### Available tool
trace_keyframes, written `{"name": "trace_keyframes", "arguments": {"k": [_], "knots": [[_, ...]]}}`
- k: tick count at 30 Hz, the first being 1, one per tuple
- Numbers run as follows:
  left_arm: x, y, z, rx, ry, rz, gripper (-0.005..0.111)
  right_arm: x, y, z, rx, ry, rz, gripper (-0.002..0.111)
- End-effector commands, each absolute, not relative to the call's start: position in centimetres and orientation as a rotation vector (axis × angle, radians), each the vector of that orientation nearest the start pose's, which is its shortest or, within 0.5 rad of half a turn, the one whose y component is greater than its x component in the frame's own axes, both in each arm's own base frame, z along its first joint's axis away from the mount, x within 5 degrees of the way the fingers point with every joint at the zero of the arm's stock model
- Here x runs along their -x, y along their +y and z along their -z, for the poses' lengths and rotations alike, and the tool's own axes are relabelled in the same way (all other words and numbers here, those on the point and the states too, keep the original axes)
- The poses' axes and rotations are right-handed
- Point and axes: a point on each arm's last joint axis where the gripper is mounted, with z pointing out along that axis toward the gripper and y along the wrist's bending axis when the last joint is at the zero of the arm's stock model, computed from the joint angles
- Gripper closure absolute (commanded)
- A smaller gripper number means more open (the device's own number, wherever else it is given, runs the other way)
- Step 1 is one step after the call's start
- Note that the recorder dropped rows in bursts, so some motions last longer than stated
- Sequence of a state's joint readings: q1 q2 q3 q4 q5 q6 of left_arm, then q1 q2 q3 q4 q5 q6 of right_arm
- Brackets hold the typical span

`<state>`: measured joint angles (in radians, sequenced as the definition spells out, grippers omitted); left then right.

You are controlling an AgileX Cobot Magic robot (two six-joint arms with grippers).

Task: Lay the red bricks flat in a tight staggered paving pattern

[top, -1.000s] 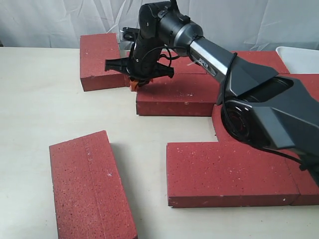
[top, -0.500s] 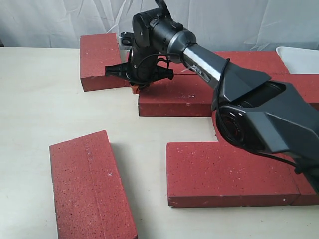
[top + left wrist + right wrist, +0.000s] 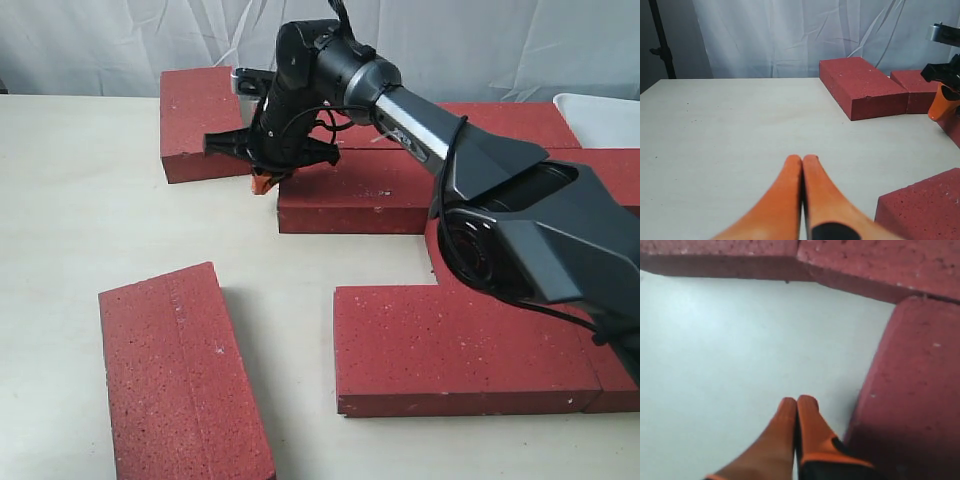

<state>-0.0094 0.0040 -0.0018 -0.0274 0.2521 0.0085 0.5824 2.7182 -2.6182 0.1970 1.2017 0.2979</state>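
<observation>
Red bricks (image 3: 460, 340), rough dark-red rectangular slabs: the middle one (image 3: 355, 200) has edged slightly toward 3 o'clock, seemingly nudged by the right gripper (image 3: 260, 184), pinched closed and empty, likely tightening the pattern

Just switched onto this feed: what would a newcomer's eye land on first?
The black right arm reaches across the middle, its shut orange-tipped right gripper low beside the far-left dark-red rough paving brick at the back. At front left, one loose dark-red brick lies skewed on the pale table, apart from the paved cluster.
</observation>
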Motion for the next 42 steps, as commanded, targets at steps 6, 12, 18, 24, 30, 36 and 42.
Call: {"name": "trace_keyframes", "arguments": {"k": [6,12,18,24,30,36,42], "knots": [[-5.5,-0.1,-19.2,0.007,1.722,0.022,0.107,-46.3,30.4,-13.8,0.218,2.838,-0.272,0.109],[-5.5,-0.1,-19.2,0.007,1.722,0.022,0.107,-45.1,34.3,-15.4,0.470,2.694,-0.924,0.109],[-5.5,-0.1,-19.2,0.003,1.722,0.017,0.107,-45.7,31.5,-13.9,0.336,2.848,-0.446,0.109],[-5.5,-0.1,-19.2,0.003,1.722,0.017,0.107,-46.9,29.6,-13.8,0.198,2.797,-0.136,0.109],[-5.5,-0.1,-19.2,0.003,1.722,0.017,0.107,-45.4,32.2,-14.2,0.452,2.827,-0.565,0.109],[-5.5,-0.1,-19.2,0.003,1.722,0.017,0.107,-45.5,31.7,-14.0,0.381,2.856,-0.480,0.109],[-5.5,-0.1,-19.2,0.003,1.722,0.017,0.107,-46.6,29.7,-13.6,0.197,2.813,-0.138,0.109]]}}
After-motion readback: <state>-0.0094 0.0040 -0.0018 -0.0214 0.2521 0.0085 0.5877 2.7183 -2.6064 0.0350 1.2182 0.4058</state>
